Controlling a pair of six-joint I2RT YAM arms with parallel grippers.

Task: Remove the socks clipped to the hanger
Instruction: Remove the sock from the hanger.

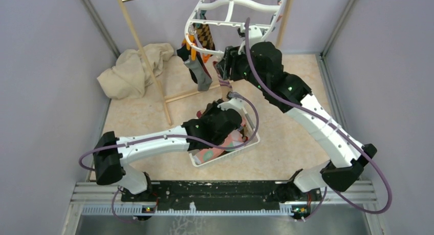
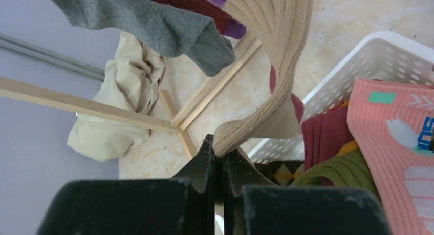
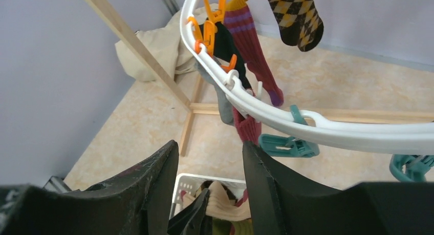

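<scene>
Left claw (image 2: pixel 219 151) pinches beige sock (image 2: pixel 286 40); right claw (image 3: pixel 210 163) stands parted.

Hanger (image 1: pixel 225 24): far side cut off at top edge. Basket (image 1: pixel 220 159) mostly hidden under left arm (image 1: pixel 153 143); socks (image 1: pixel 212 154) inside only partly seen.

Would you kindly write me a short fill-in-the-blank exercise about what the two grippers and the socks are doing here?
1. The left gripper is shut on the ___ ribbed sock.
2. On the right gripper, the jaws stand ___ with nothing between them.
3. The sock with a teal-green patch lying in the white mesh basket is ___.
4. The peg under the hanger rim, just ahead of the right gripper, is ___.

Missing words: beige; open; pink; teal.
</scene>
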